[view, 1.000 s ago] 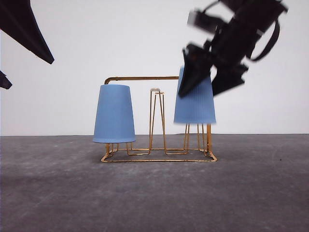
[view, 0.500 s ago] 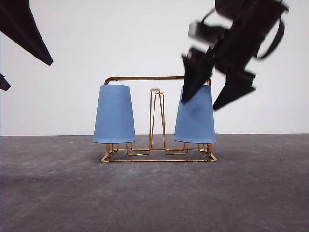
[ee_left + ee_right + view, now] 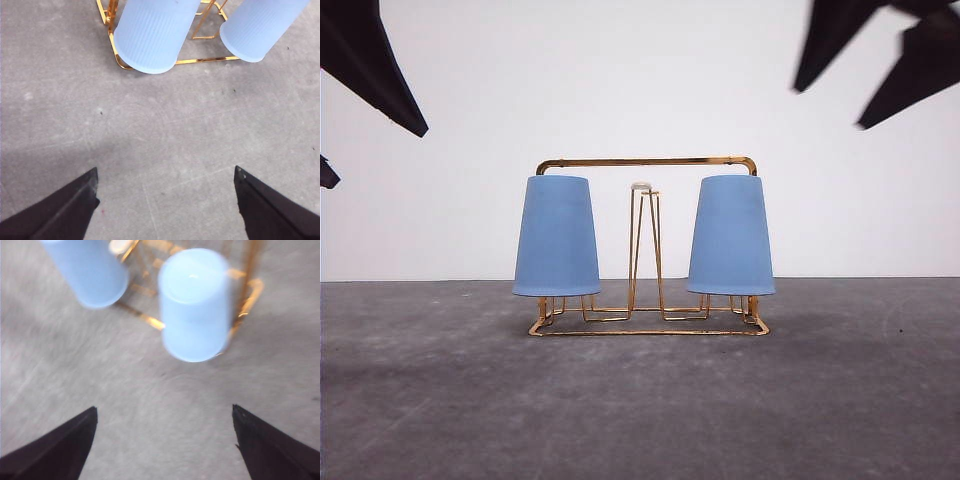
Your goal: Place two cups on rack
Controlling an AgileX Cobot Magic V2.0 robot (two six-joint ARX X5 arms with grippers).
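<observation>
Two light blue ribbed cups hang upside down on the gold wire rack (image 3: 645, 160): one cup (image 3: 556, 235) over the left peg, the other cup (image 3: 731, 235) over the right peg. Between them stands a bare white-tipped peg (image 3: 642, 240). My right gripper (image 3: 830, 108) is open, high above and to the right of the right cup, touching nothing. Its wrist view looks down on that cup (image 3: 195, 305) between spread fingers (image 3: 50, 455). My left gripper (image 3: 165, 200) is open and empty, back from the rack base (image 3: 200, 61), with the left cup (image 3: 155, 35) ahead of it.
The rack stands mid-table on a grey textured surface (image 3: 640, 400) in front of a plain white wall. Part of my left arm (image 3: 370, 60) shows dark at the upper left of the front view.
My right gripper has let go of the right cup, which has dropped fully onto its peg. The gripper has risen and pulled away to the upper right. The left arm has not moved.
</observation>
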